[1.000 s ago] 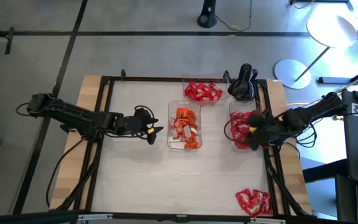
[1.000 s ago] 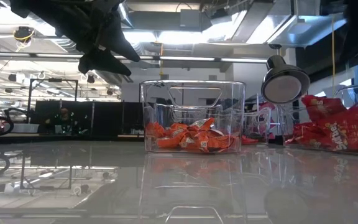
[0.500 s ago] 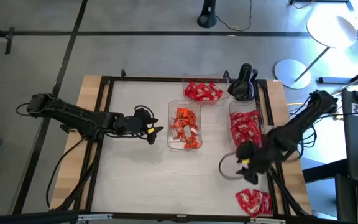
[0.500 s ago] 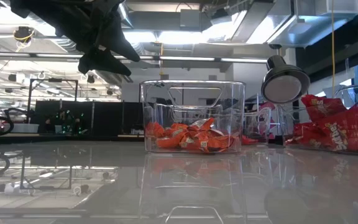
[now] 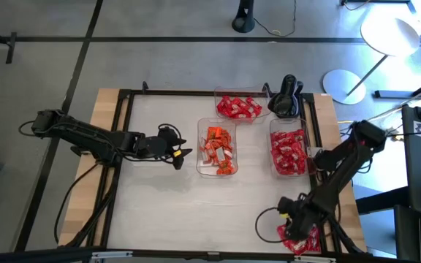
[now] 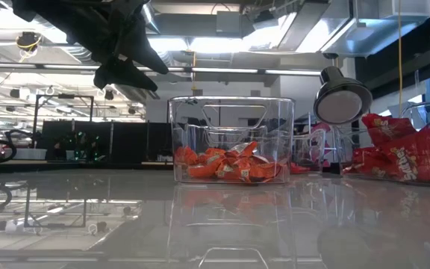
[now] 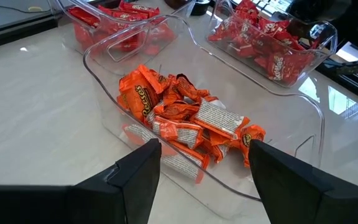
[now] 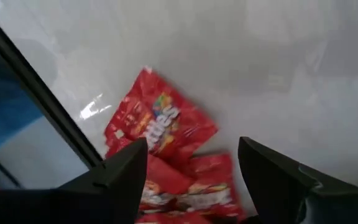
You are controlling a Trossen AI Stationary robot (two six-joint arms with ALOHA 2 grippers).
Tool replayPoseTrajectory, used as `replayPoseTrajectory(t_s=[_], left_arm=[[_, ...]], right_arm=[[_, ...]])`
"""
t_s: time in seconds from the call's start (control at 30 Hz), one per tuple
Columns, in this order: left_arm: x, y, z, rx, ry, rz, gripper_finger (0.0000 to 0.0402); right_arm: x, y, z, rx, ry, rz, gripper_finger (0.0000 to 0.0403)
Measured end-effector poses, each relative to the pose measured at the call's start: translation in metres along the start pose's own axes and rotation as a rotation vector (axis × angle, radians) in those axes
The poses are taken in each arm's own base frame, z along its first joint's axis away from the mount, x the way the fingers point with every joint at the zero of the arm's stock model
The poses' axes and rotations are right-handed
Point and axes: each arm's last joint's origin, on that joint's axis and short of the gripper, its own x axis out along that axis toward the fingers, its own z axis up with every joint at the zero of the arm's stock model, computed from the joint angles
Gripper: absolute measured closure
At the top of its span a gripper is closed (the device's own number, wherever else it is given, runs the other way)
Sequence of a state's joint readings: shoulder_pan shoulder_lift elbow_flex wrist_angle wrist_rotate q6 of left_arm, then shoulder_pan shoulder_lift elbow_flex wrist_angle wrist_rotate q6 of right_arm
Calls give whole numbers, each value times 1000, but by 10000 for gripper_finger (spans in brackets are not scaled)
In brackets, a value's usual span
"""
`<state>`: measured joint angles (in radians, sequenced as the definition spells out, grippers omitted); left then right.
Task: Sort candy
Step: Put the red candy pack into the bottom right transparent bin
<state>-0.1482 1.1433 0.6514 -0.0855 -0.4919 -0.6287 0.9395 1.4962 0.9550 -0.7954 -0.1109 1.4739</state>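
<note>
Your right gripper (image 8: 191,180) hovers wide over the loose candy (image 5: 298,237), empty; next, descend and pinch one. Left gripper (image 7: 201,165) waits, wide.

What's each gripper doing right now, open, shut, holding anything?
Left gripper: open, empty, facing the tray of orange candy.
Right gripper: open, empty, above the loose red candy pile.

Left hand (image 5: 185,153) hovers open; right hand (image 5: 289,219) — open too — reaches down low.
</note>
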Motion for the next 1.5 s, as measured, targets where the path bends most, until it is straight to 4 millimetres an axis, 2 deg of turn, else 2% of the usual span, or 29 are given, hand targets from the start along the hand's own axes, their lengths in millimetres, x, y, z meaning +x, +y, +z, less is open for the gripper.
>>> replayPoseTrajectory(t_s=[0.2,0.37,0.6,0.77,0.87,1.2,1.33,1.5], left_arm=[[0,0,0,0,0,0,169],[0,0,0,0,0,0,169],[0,0,0,7,1,0,169],[0,0,0,7,0,-1,169],[0,0,0,8,1,0,169],[0,0,0,12,1,-1,169],[0,0,0,12,1,0,169],[0,0,0,12,1,-1,169]], right_arm=[[21,14,4,134,35,44,155],[37,15,5,235,44,-8,155],[63,18,8,245,83,-53,155],[74,16,9,242,70,-110,155],[75,14,9,242,46,-127,170],[72,13,9,152,27,-128,269],[58,12,9,105,-8,-86,290],[24,8,11,87,-110,-21,310]])
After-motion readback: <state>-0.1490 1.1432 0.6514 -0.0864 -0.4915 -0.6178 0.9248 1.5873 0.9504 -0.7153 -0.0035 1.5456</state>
